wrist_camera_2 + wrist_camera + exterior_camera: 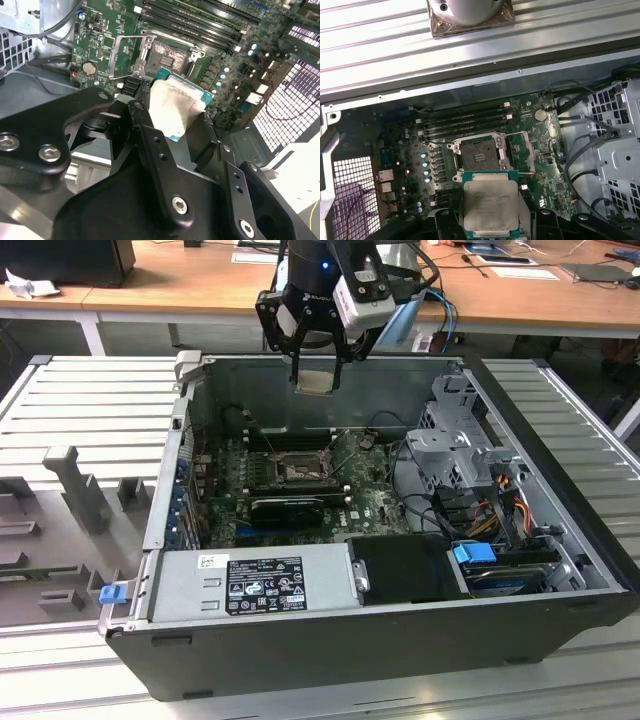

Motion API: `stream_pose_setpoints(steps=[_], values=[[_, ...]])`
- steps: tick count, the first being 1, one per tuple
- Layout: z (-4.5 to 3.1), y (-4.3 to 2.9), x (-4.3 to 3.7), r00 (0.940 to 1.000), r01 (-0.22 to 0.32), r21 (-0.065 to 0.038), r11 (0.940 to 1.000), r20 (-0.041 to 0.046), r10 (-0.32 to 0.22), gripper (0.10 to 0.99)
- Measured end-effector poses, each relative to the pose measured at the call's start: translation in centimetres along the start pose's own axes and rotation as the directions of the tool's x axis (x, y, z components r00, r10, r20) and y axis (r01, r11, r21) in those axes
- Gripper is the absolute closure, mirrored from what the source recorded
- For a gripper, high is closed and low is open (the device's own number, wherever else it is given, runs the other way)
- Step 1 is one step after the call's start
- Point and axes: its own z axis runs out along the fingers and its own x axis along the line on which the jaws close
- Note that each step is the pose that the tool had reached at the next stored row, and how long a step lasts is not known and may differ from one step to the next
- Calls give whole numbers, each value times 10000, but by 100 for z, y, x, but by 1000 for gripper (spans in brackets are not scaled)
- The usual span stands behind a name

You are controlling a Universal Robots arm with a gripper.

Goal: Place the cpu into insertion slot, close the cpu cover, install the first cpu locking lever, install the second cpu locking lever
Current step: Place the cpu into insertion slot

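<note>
Fingers (150,145) are pinching the cpu (175,105) by two opposite edges, silvery lid facing the wrist cameras, so the gripper (318,375) is clearly carrying the chip and not just hanging over it. The chip is basically square, so there's no real long axis to worry about; in the first wrist view its edges are looking roughly lined up with the socket frame, but I wouldn't swear to that. The thing everything's hinging on: the insertion slot (298,472) is sitting well below the chip, and in the exterior view it's lying toward the camera and a touch to the exterior view's left of it, with lots of air between them. The socket is showing its bare brownish middle, nothing seated in it. The cpu cover (114,56) seems to be standing flipped open just beside the slot, though the angle is making that hard to call. The arm (320,260) is pointing its wrist pretty much straight down, holding the chip up around the far wall of the case (330,650), above the level of the motherboard (370,505).
</note>
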Motion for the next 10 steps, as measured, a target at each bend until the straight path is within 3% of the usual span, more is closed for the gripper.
stream_pose_setpoints(steps=[10], values=[[8,0,0,9966,-822,-22,9966,73,822,557]])
